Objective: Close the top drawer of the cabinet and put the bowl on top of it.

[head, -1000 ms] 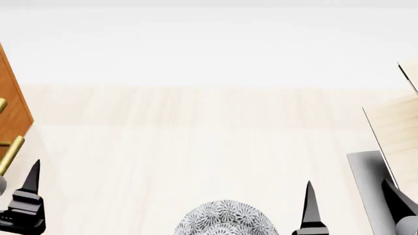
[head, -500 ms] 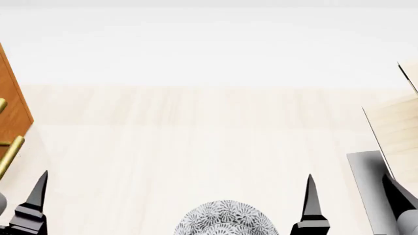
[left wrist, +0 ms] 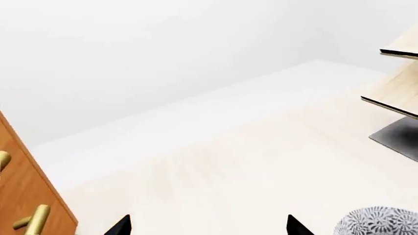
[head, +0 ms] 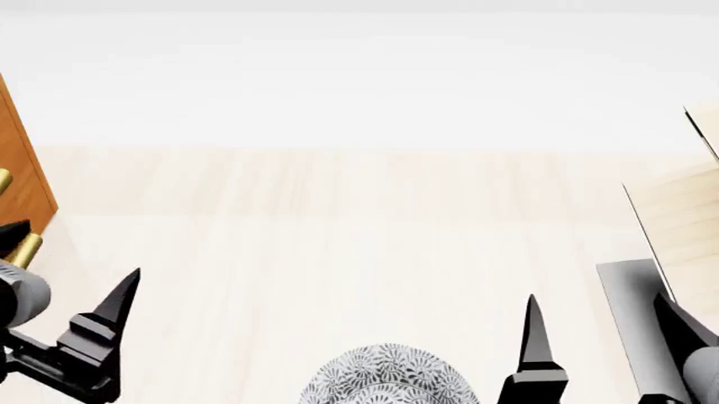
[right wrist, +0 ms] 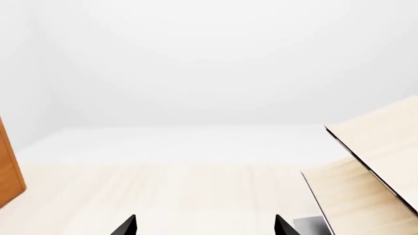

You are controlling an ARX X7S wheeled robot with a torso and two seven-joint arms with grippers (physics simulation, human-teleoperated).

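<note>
The orange-brown cabinet [head: 16,164] is cut off by the head view's left edge, with a brass handle [head: 25,249] on its front. I cannot tell which drawer front is the top drawer. The patterned bowl [head: 388,375] sits on the floor at the bottom centre, half out of frame. My left gripper [head: 66,263] is open and empty just in front of the handle, its far fingertip close beside it. My right gripper [head: 602,330] is open and empty to the right of the bowl. The left wrist view shows the cabinet [left wrist: 19,193], handle [left wrist: 36,220] and bowl [left wrist: 382,223].
A pale light-wood shelf structure [head: 679,215] with a dark base [head: 629,316] stands at the right, close to my right gripper's outer finger. It also appears as the shelf [right wrist: 382,164] in the right wrist view. Pale wood floor [head: 359,227] stretches ahead to a white wall.
My left gripper has risen and swung to the right, showing more of itself in the head view. The right gripper and the bowl have barely moved.
</note>
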